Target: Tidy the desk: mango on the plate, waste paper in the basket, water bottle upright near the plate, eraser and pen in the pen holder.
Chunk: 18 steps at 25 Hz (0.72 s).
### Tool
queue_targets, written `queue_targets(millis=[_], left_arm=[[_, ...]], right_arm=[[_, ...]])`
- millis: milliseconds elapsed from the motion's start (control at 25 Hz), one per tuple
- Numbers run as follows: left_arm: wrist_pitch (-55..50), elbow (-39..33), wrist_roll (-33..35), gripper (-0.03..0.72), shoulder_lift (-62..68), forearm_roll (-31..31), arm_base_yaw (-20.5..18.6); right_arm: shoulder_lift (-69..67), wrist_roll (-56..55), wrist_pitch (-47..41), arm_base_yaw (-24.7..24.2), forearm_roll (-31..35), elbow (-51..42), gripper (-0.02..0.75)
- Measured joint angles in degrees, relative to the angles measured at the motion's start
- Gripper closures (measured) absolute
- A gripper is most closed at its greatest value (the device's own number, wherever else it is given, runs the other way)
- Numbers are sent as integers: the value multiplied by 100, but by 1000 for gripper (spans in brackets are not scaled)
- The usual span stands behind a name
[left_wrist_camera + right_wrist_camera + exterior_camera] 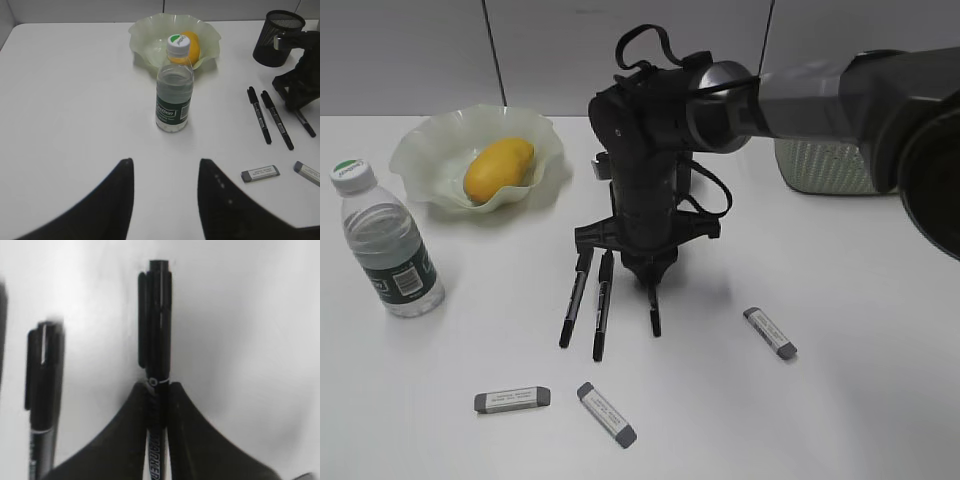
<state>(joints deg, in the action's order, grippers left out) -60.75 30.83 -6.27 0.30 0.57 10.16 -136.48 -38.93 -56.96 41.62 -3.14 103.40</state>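
My right gripper point(651, 282) is shut on a black pen point(156, 325) that lies on the white table, its cap pointing away from the jaws. Two more black pens point(575, 300) point(603, 318) lie just left of it. The mango point(498, 168) lies on the pale green plate point(425, 140). The water bottle point(388, 245) stands upright in front of the plate. Three grey erasers point(512, 399) point(606, 413) point(769, 332) lie on the table. The black mesh pen holder point(277, 37) stands behind the right arm. My left gripper point(165, 167) is open and empty, short of the bottle. No waste paper shows.
A pale mesh basket point(820, 165) stands at the back right, partly hidden by the right arm. A grey wall runs along the table's far edge.
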Motion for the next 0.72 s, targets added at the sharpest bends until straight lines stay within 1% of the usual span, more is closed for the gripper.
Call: queue_targets(millis=[40, 160, 240, 320, 360, 440, 520, 560, 600, 720], left_arm=[[0, 0, 0, 374, 0, 0, 0], [0, 0, 0, 407, 0, 0, 0], [0, 0, 0, 430, 0, 0, 0], [0, 0, 0, 442, 0, 0, 0], [0, 0, 0, 445, 0, 0, 0], [0, 0, 0, 448, 0, 0, 0], [0, 0, 0, 450, 0, 0, 0], [0, 0, 0, 450, 0, 0, 0], [0, 0, 0, 450, 0, 0, 0], [0, 0, 0, 452, 0, 0, 0]], right_arm=[[18, -12, 0, 7, -220, 0, 646], [329, -37, 172, 54, -1274, -19, 646], [770, -174, 605, 63, -1860, -19, 646], [1201, -546, 1272, 63, -2590, -19, 646], [1394, -835, 1674, 63, -3131, -19, 646], [1613, -1510, 2339, 42, -4471, -19, 646], [1660, -2381, 2680, -43, -5508, -14, 646], [1641, -2806, 2826, -106, -5841, -14, 646], [1599, -3097, 2961, -183, -6014, -14, 646], [1359, -3606, 3441, -542, -6280, -14, 646]])
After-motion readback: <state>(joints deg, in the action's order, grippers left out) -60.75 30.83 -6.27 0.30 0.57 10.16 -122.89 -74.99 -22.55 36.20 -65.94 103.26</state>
